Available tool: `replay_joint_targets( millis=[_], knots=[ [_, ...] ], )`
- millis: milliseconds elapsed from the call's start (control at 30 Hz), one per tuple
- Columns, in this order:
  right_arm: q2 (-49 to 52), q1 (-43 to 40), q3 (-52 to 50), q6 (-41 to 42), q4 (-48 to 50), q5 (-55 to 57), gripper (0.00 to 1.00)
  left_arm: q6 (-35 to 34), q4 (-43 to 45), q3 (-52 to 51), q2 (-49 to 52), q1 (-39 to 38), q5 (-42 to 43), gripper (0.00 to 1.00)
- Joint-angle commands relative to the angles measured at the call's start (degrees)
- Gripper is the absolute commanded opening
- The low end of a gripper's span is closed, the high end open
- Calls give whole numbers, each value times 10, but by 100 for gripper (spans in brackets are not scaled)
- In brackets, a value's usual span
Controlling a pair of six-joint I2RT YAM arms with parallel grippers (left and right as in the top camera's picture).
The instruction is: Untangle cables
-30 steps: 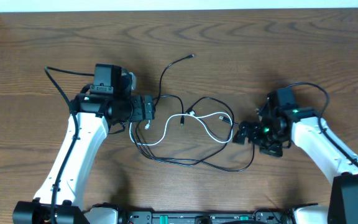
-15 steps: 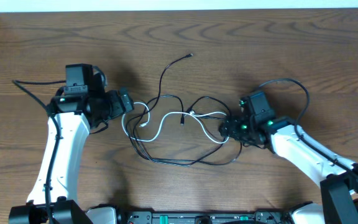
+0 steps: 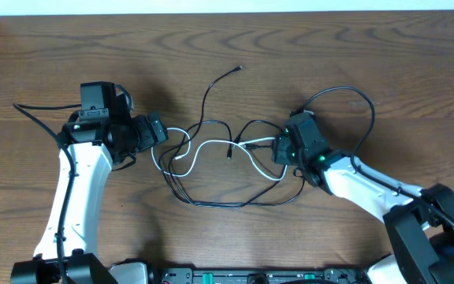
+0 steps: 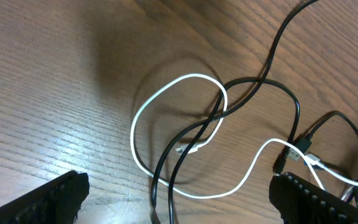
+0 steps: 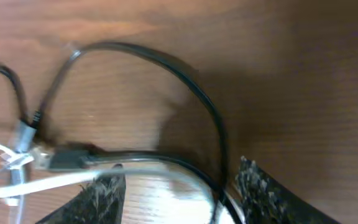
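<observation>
Between the left gripper (image 3: 164,130) and the right gripper (image 3: 277,147), on the brown wooden table (image 3: 369,47), three thin cords are found tangled together. Items one and two: black cables (image 4: 270,56), long, laid in several loops. One free plug end (image 3: 240,70) is seen well beyond both sets of jaws, toward the far edge, and a wide black loop sags to the near side of them. Item three: white cable (image 4: 185,76), shorter, curled into a loop just ahead of the left jaws, where it is crossed by two black strands. A small white plug (image 4: 188,149) is seen inside that loop, and the cord is run on from there toward the right jaws. Left jaws: spread to their widest, with nothing between them; the white loop lies ahead, apart from both of them. Right jaws: set partly apart, close over the wood. A black strand and a white strand are passed through the gap between the fingers (image 5: 101,202); whether either strand is pressed cannot be told. A dark plug body (image 5: 67,158) is seen just ahead of the right jaws, beside a metal connector tip (image 5: 22,134). Behind the right gripper, a thicker black arm cable (image 3: 345,89) is arched over the table.
</observation>
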Motion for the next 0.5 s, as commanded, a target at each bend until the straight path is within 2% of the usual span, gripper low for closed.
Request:
replay_joint_targets(
  millis=[0,100,233,333,467],
  knots=[
    [0,-8,109,-79,-67,1,56,-1,-1,-2,5,1,-4,98],
    [0,-5,230,-146,-180,-10,60,-1,-1,-2,5,1,-4,98],
    [5,-5,354,-211,-285,-57,61,-1,-1,-2,5,1,-4,98],
    [9,-5,398,-237,-330,-114,61,-1,-1,-2,5,1,-4,98],
    [27,-3,398,-267,-360,-200,62,-1,-1,-2,5,1,-4,98]
  ],
)
